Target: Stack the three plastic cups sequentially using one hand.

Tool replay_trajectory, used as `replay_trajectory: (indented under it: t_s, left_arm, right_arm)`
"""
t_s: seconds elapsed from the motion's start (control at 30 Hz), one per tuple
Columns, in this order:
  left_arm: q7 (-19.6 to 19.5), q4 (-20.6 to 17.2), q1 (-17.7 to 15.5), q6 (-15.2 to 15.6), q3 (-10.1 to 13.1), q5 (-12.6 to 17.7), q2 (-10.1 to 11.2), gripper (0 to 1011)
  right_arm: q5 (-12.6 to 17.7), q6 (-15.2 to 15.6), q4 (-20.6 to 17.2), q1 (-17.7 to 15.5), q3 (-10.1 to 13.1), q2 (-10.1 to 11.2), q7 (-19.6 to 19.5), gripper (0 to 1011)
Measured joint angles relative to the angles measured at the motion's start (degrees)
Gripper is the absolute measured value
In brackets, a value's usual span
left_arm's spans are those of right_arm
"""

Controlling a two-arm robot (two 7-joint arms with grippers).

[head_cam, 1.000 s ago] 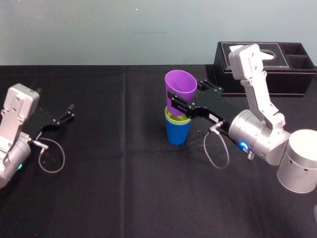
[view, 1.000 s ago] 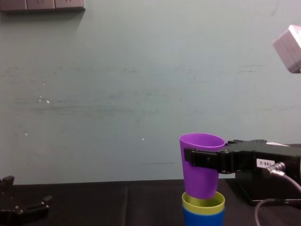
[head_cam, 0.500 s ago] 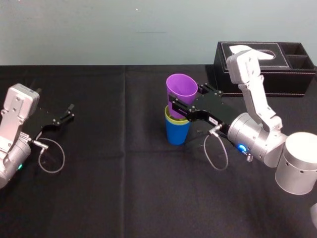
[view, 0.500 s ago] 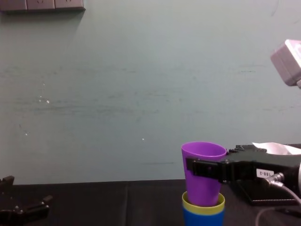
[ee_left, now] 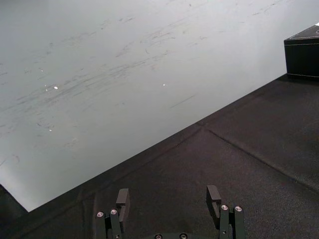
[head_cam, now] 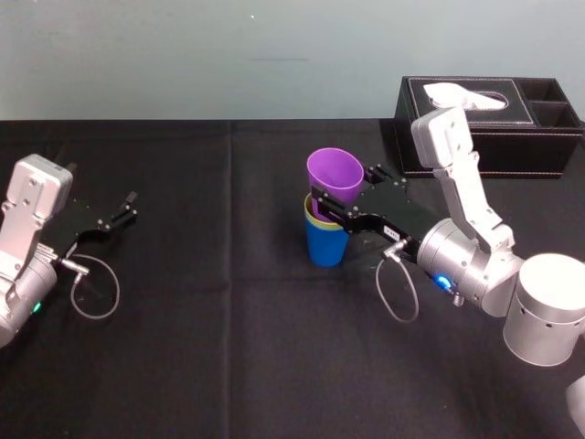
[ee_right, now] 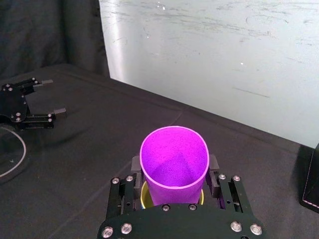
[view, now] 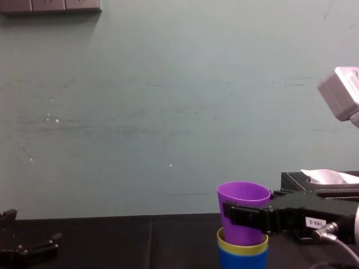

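The right gripper (head_cam: 340,194) is pinching the purple cup (head_cam: 334,174) between its fingers, and the cup is now sitting lower in the yellow-green cup (view: 242,245) than a moment ago. That cup is already nesting inside the blue cup (head_cam: 326,245), near the tabletop's (head_cam: 228,347) middle toward its far edge, so the stack is looking nearly finished. The left gripper (head_cam: 123,208) is idling, fingers spread, by the left edge

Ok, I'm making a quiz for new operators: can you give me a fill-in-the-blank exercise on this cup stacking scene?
The right gripper is shut on the top cup, coloured ____.
The yellow-green cup sits nested in the bottom cup, coloured ____.
The left gripper, parked at the robot's left, has fingers ____.
Missing words: purple; blue; open.
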Motion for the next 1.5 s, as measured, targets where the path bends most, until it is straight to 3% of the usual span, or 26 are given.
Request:
replay_trajectory:
  t_s: [1.27, 1.5]
  left_arm:
    - [0.0, 0.0, 0.0, 0.0, 0.0, 0.0, 0.0, 1011]
    - [0.0, 0.0, 0.0, 0.0, 0.0, 0.0, 0.0, 1012]
  right_arm:
    - [-1.4, 0.2, 1.9, -0.9, 0.3, -0.9, 1.1, 734]
    - [-1.4, 0.1, 1.9, -0.8, 0.3, -0.9, 1.0, 905]
